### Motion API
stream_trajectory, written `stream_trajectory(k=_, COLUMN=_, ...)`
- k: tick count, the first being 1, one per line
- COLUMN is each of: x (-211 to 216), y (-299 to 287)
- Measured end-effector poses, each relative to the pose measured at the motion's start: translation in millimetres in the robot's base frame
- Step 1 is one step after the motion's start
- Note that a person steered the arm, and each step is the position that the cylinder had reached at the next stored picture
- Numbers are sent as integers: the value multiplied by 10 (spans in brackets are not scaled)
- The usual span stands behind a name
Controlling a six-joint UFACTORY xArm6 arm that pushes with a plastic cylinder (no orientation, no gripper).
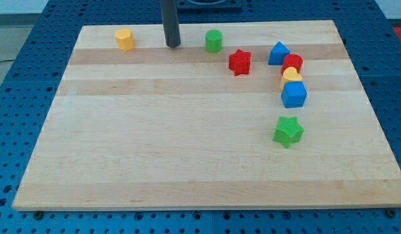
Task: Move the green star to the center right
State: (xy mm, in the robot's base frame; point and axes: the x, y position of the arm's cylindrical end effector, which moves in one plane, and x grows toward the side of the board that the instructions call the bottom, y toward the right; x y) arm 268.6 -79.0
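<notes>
Between yellow block [124, 39] and green cylinder [214, 41] sits my tip [173, 45], handless, far from green star [288, 131].

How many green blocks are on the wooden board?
2. The green cylinder stands near the view's top, just right of my tip. The green star lies lower right, below the blue cube. None seems hidden.

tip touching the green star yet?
Apart. The camera view shows my tip at the board's top, bare wood between it and the green star at lower right.

No legible txt, labels or nos. anywhere.
</notes>
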Motion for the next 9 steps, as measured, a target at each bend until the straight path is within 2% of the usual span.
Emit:
stream_trajectory(k=2, x=811, y=76)
stream_trajectory(k=3, x=1311, y=340)
stream_trajectory(k=4, x=2047, y=583)
stream_trajectory(k=5, x=2405, y=1154)
stream_trajectory(k=6, x=2459, y=1813)
stream_trajectory(k=8, x=2472, y=2597)
stream_trajectory(k=9, x=2339, y=2905)
